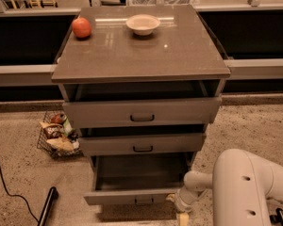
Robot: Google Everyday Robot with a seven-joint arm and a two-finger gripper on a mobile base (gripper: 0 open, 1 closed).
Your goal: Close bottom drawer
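Drawers of a grey cabinet (141, 55) are seen from the front and slightly above, all three drawn out by differing amounts, the cabinet standing on a speckled floor (254, 126). The bottom drawer (115, 198) is pulled out the farthest, so that its dark interior is exposed. Its narrow flat front lies near the lower edge of the view, with a small dark handle (144, 200) at its middle. The middle drawer (179, 144) above it and the top drawer (99, 113) are drawn out only a little, a dark gap being shown above each front. The gripper (182, 216) is found at the very bottom of the view, just beside the right end of the bottom drawer's front. Whether contact is made cannot be told, but the tool is wide open. The white arm (247, 187) is seen at lower right, its wrist reaching leftward toward the drawer's right corner. On the cabinet top a red apple (81, 27) is placed near the back left corner and a pale bowl (143, 24) near the back middle, the two well apart. A wire basket (43, 145) holding packets is set on the floor just left of the cabinet. A black cable (4, 182) and a dark rod-like object (47, 206) lie on the floor at lower left.
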